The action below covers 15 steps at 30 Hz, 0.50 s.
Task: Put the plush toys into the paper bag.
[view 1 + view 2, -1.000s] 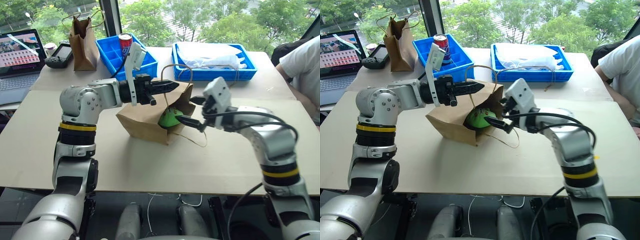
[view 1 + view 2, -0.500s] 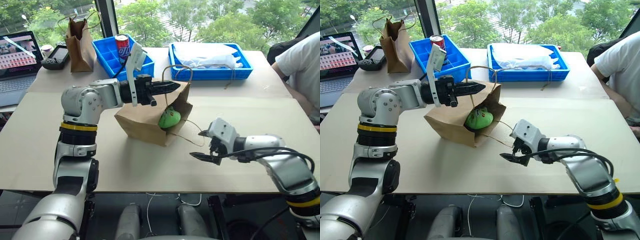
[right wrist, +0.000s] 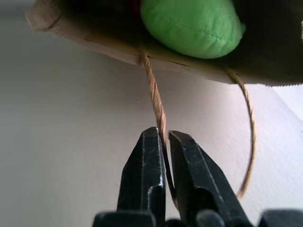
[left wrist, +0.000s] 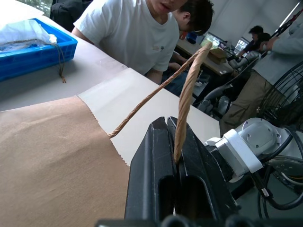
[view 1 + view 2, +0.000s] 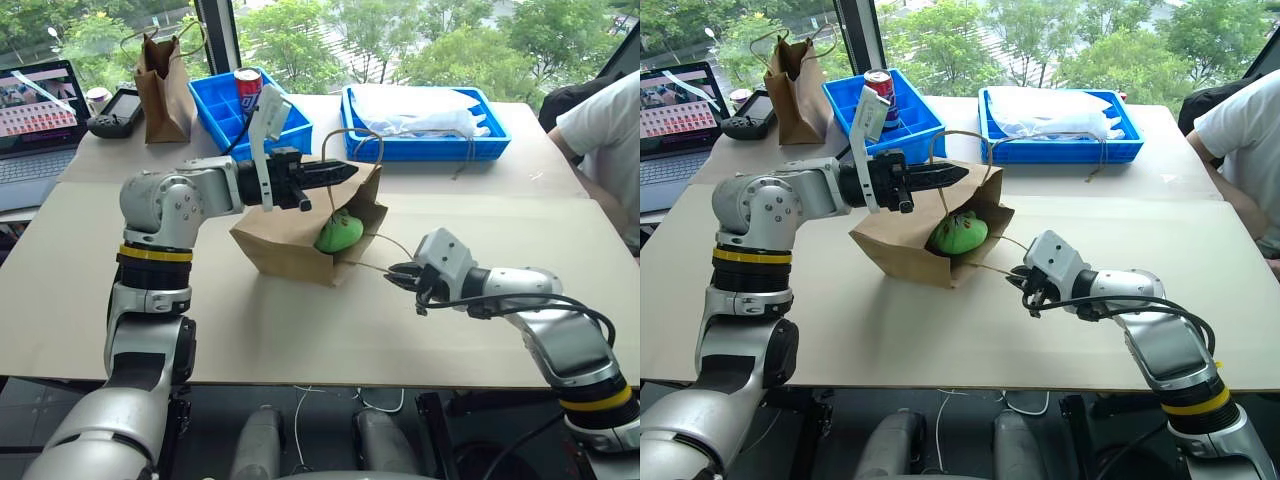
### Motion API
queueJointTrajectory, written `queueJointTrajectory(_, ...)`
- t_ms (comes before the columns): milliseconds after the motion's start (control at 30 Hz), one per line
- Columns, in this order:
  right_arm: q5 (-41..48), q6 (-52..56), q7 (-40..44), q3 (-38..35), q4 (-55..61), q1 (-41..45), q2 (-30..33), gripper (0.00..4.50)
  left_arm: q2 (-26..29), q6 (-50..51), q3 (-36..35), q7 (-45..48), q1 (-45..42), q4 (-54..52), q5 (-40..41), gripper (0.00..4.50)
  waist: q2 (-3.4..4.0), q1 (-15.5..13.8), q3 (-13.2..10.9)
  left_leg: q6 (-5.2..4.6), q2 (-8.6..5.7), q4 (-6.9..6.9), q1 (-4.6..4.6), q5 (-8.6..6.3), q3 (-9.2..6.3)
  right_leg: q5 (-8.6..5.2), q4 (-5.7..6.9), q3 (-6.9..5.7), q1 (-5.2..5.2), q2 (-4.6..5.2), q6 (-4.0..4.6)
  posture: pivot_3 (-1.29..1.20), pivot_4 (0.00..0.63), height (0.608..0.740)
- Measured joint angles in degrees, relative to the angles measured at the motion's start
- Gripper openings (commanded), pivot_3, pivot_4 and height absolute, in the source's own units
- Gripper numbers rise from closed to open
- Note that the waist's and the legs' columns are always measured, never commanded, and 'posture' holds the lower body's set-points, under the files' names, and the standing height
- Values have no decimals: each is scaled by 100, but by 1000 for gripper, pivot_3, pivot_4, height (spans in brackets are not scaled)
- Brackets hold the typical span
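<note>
I see the paper bag (image 5: 290, 245) lying on its side near the middle of the table (image 5: 300, 340), with its mouth facing my right arm. The green plush toy (image 5: 339, 233) sits just inside the mouth, and I think I see a bit of red behind it. My left gripper (image 5: 340, 172) is pinched shut on the top string handle (image 4: 187, 90) and holds it up. My right gripper (image 3: 162, 142) is closing on the bottom string handle (image 3: 154, 92), down near the table. The bag is thin and light, so I think it bends and slides easily. The strings are skinny and could slip or tear. The toys are soft and squishy, so I would squeeze them around the middle.
</note>
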State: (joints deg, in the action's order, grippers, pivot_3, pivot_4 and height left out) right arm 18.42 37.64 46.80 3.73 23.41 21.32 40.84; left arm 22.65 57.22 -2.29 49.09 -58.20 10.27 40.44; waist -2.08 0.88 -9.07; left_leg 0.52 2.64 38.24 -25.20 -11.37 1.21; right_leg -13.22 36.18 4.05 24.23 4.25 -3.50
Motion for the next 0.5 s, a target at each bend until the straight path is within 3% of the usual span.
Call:
queueJointTrajectory(167,783,555,110,-455,508,563,64,44,-78,-263,-9,102,-112,77,-9,0,0,-10,0,0,-1,0,0,0,-3,0,-3,-3,-5,2,0,0,150,733)
queueJointTrajectory(500,631,624,-150,-410,410,1888,239,44,-267,-893,-28,51,-282,409,-240,0,0,-13,0,0,-1,-2,-1,0,-2,0,-4,-3,-2,3,0,0,150,733)
